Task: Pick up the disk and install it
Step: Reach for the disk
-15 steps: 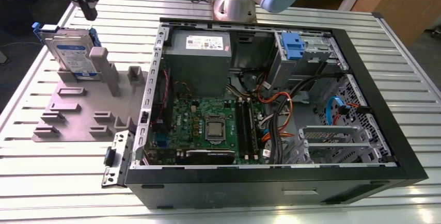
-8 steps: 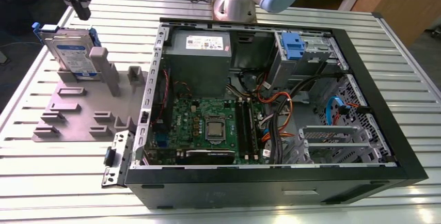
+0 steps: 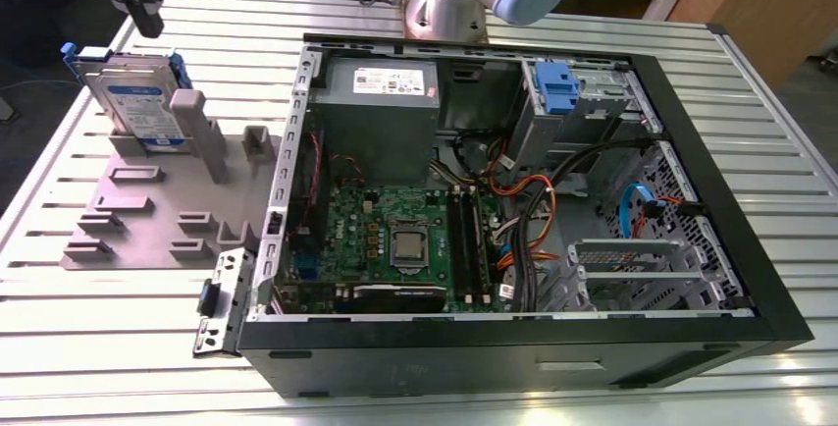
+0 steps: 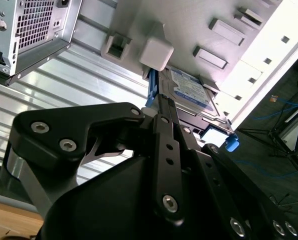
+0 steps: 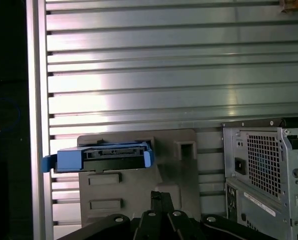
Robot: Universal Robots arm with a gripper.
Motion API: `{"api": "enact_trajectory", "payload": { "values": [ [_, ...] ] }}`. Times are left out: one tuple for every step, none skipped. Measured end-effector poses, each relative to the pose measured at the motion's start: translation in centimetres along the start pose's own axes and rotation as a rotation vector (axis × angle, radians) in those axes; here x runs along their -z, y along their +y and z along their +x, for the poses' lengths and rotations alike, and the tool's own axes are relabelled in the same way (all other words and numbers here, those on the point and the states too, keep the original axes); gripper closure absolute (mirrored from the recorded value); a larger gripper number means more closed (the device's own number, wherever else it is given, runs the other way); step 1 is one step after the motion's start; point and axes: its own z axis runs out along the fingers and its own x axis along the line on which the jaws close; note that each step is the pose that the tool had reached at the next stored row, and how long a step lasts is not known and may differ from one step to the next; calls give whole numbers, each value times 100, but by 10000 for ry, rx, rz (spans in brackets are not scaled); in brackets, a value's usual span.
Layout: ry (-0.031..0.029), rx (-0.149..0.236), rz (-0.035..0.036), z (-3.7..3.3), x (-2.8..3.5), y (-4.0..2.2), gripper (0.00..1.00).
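The disk (image 3: 137, 102), a silver drive with a white-and-blue label in a blue carrier, stands on edge in a slot of the grey fixture (image 3: 144, 225) at the exterior view's left. Both wrist views show it too: its label side (image 4: 189, 90) in the second, its blue-framed top edge (image 5: 104, 155) in the first. My black gripper (image 3: 149, 24) hangs above the disk and a little behind it, apart from it. Its fingertips (image 5: 161, 200) are together with nothing between them, so it is shut and holds nothing.
An open computer case (image 3: 694, 161) lies on the slatted metal table, with motherboard, cables and a drive bay carrying a small blue latch (image 3: 556, 87) at its back. The arm's base (image 3: 445, 9) stands behind the case. The table edge runs close to the fixture's left.
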Motion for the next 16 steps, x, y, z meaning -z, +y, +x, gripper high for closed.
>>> {"api": "enact_trajectory", "payload": {
  "values": [
    [0, 0, 0, 3, 0, 0, 89],
    [0, 0, 0, 4, 0, 0, 89],
    [0, 0, 0, 4, 0, 0, 89],
    [0, 0, 0, 4, 0, 0, 89],
    [-1, 0, 0, 4, 0, 0, 89],
    [-1, 0, 0, 4, 0, 0, 89],
    [0, 0, 0, 4, 0, 0, 89],
    [0, 0, 0, 4, 0, 0, 89],
    [0, 1, 0, 5, 0, 0, 89],
    [0, -1, 0, 8, 0, -1, 89],
    [0, -2, 0, 14, 0, 0, 89],
    [0, -2, 0, 22, -1, 1, 89],
    [0, 0, 0, 33, -1, 4, 89],
    [0, 0, 0, 48, -1, 11, 89],
    [0, 0, 1, 69, -2, 22, 89],
    [1, 0, 1, 99, -5, 33, 89]
  ]
}}
